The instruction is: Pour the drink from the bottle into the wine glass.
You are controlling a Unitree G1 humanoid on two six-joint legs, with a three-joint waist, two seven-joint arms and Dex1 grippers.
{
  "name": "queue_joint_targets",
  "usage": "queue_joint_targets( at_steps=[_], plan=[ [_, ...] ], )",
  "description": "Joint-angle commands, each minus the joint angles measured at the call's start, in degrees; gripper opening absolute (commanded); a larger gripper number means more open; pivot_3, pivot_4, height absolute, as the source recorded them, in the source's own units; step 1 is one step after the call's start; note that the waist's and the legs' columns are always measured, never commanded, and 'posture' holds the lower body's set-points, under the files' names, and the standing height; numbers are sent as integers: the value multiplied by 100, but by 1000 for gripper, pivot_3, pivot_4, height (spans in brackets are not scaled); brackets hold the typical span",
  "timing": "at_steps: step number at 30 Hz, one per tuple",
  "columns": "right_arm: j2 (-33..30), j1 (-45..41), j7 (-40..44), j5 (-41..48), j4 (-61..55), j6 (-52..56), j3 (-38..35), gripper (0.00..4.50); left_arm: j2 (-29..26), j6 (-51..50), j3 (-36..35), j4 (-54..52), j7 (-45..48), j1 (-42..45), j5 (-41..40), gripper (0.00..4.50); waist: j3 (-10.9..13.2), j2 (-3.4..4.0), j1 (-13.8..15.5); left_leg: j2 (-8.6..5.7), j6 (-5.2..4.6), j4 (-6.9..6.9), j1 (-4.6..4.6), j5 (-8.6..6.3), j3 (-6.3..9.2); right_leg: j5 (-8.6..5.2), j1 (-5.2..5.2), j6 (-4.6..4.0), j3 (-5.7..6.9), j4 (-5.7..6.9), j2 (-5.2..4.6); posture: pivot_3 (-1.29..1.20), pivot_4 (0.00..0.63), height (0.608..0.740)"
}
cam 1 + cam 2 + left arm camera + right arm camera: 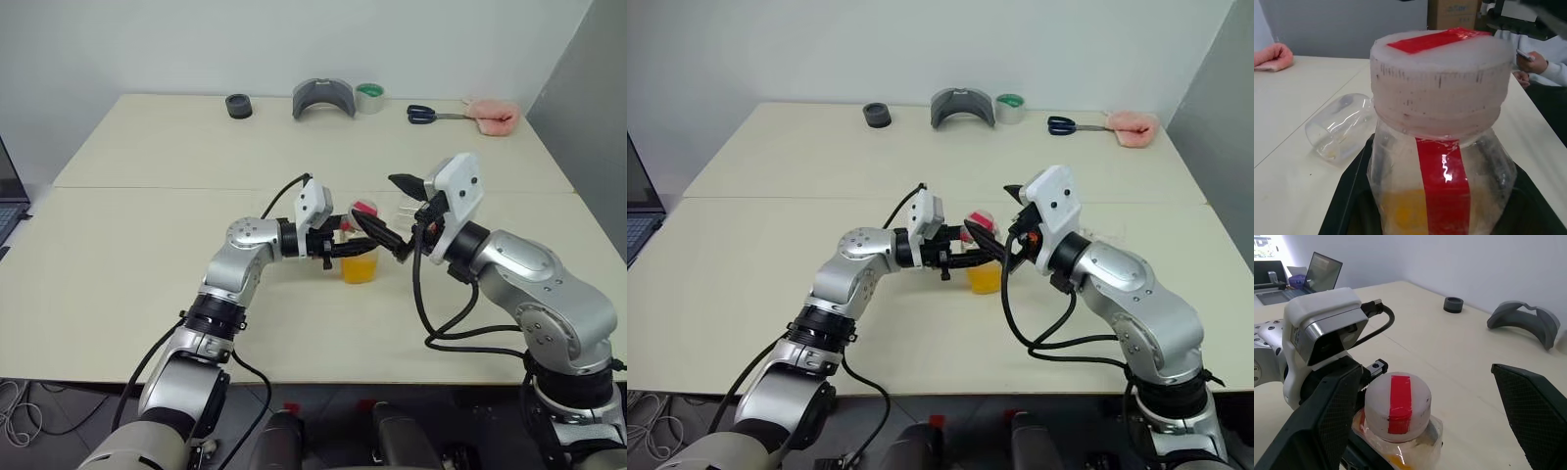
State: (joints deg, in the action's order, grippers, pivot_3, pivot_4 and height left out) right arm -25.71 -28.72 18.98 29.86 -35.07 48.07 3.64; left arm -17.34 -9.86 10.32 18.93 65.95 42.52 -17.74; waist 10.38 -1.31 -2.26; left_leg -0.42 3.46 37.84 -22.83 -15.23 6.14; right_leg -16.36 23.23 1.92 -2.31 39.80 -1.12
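The bottle [360, 262] is held up above the table's middle, a small clear one with a red stripe and a red-and-white cap [1397, 403]. The orange drink [359, 271] fills its lower part. My left gripper [355, 251] comes in from the left and is shut on the bottle's body, its black fingers [1344, 196] hugging both sides. My right gripper [392, 210] is open at cap height, one finger on each side of the cap, the far one well clear of it. The wine glass [1339, 126] lies on its side on the table just past the bottle.
Along the table's far edge sit a black roll [238, 106], a grey curved piece [323, 98], a tape roll [369, 97], scissors [423, 115] and a pink cloth [492, 116]. A laptop [8, 201] is at the left. A person [1542, 58] sits beside the table.
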Motion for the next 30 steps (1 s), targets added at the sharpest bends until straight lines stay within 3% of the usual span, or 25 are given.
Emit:
queue_joint_targets(
  at_steps=[1,13,21,25,30],
  plan=[
    [34,-150,32,-22,-86,5,23,4500,38,116,-66,-90,84,223,-26,1839,0,0,1,0,0,0,0,0,1,0,0,0,0,0,0,0,150,740],
    [240,-161,84,-181,112,-4,127,4500,14,54,-110,-150,63,259,-14,1839,0,0,-7,0,0,0,0,0,0,0,1,0,0,0,0,0,150,740],
    [339,-101,89,-255,137,-102,137,1909,-7,-101,-104,-323,24,278,-48,1839,0,0,-7,0,0,-1,0,0,0,0,1,0,0,0,0,0,150,740],
    [245,-35,405,-220,256,-252,233,1861,-24,-215,-90,-434,25,280,-84,1839,0,0,-7,0,0,-1,0,0,1,0,1,0,0,0,0,0,150,740],
    [-671,-396,2438,-370,1368,-1423,502,1861,-60,-370,-41,-540,177,362,-132,1835,2,1,-12,-3,-1,0,0,0,-2,0,1,1,0,-2,0,0,150,740]
  ],
)
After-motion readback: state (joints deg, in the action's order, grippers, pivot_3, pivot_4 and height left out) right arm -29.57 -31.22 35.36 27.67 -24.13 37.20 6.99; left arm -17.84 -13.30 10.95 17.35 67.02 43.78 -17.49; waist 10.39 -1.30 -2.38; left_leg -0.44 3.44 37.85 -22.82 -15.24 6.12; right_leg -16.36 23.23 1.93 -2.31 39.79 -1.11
